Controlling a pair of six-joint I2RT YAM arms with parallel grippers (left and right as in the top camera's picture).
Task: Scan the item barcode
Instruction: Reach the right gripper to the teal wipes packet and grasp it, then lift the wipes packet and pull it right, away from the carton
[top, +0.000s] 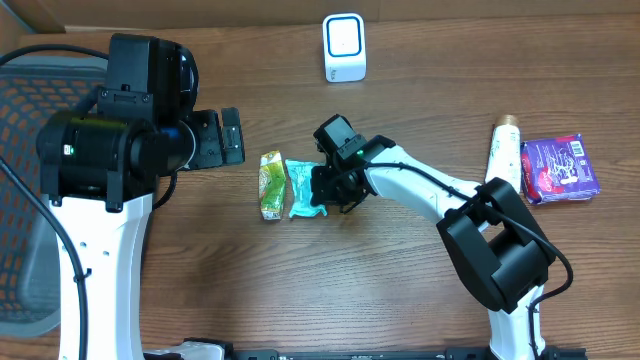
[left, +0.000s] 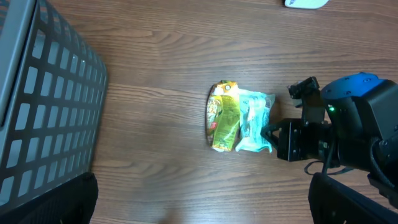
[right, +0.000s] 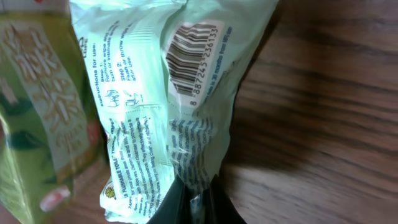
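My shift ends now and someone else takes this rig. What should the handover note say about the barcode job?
Left gripper: open, empty, near the basket.
Right gripper: shut on the end of the mint packet, which lies on the table beside the green packet. Its barcode faces the right wrist camera.
Done: packet gripped.
Left: lift it and show the barcode to the white device, probably the scanner.

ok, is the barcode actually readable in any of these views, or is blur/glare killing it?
Right wrist: the barcode on the pale green packet is sharp and glare-free, digits legible, though the film is creased; the fingers at the bottom are dark and soft. Overhead: evenly lit, but the packet is too small to resolve bars. Left wrist: same, bars not visible.
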